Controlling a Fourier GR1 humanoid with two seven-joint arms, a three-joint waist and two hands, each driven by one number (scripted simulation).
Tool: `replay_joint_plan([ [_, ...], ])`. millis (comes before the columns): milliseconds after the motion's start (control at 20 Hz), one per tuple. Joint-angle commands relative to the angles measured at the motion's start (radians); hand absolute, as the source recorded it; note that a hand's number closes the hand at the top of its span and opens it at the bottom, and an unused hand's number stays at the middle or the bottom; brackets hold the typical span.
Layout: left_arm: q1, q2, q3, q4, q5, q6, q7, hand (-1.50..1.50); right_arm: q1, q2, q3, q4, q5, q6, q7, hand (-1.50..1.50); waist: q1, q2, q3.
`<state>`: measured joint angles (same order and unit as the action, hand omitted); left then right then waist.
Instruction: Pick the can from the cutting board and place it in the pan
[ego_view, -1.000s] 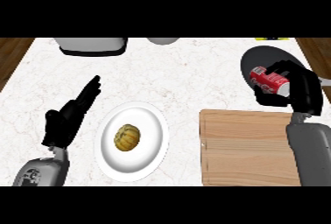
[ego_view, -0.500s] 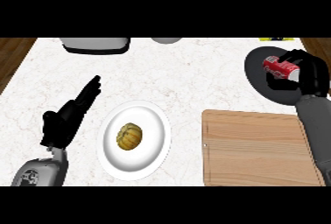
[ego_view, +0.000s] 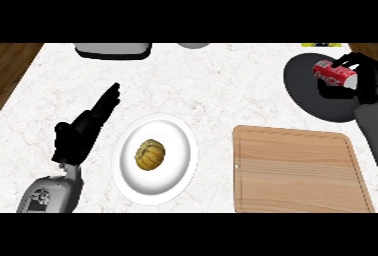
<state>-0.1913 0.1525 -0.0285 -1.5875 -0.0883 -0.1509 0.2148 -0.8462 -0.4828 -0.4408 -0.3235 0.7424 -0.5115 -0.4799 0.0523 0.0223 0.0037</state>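
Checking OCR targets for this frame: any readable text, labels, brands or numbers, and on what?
One brand can be read.
Red can, over the dark pan with the right hand curled round it: white markings on the side, readable as Coca-Cola.
Yellow and dark object at the counter's far edge: cut off, nothing readable.
Plate, cutting board: no markings show.

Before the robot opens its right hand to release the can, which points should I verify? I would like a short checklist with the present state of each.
1. The can is over the pan: ok.
2. The right hand has fingers curled round the can: ok.
3. The can rests on the pan's bottom: cannot tell.
4. The cutting board no longer carries the can: ok.
5. The left hand is open, away from the pan: ok.
6. The plate with its food stands apart from the pan: ok.
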Motion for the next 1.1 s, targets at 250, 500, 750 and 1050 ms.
replay_joint_plan([
  [250, -0.013, -0.009, -0.034, 0.003, -0.022, -0.011, -0.022, 0.0, -0.068, -0.095, 0.014, 0.196, 0.043, 0.187, 0.195, -1.5, 0.043, 0.02, 0.003],
  [500, -0.03, 0.003, -0.007, -0.018, 0.014, -0.027, 0.014, 0.0, -0.046, -0.074, -0.085, 0.178, -0.063, 0.207, 0.087, -1.5, 0.043, 0.02, 0.007],
  [750, -0.013, -0.015, -0.03, -0.022, -0.015, -0.006, 0.002, 0.0, -0.057, -0.056, -0.218, 0.141, -0.205, 0.242, -0.027, -1.5, 0.039, 0.02, 0.009],
  [1050, -0.017, 0.012, 0.017, -0.004, 0.012, -0.019, -0.021, 0.0, -0.006, -0.112, -0.331, 0.17, -0.329, 0.454, -0.115, -1.5, 0.02, 0.02, 0.007],
])
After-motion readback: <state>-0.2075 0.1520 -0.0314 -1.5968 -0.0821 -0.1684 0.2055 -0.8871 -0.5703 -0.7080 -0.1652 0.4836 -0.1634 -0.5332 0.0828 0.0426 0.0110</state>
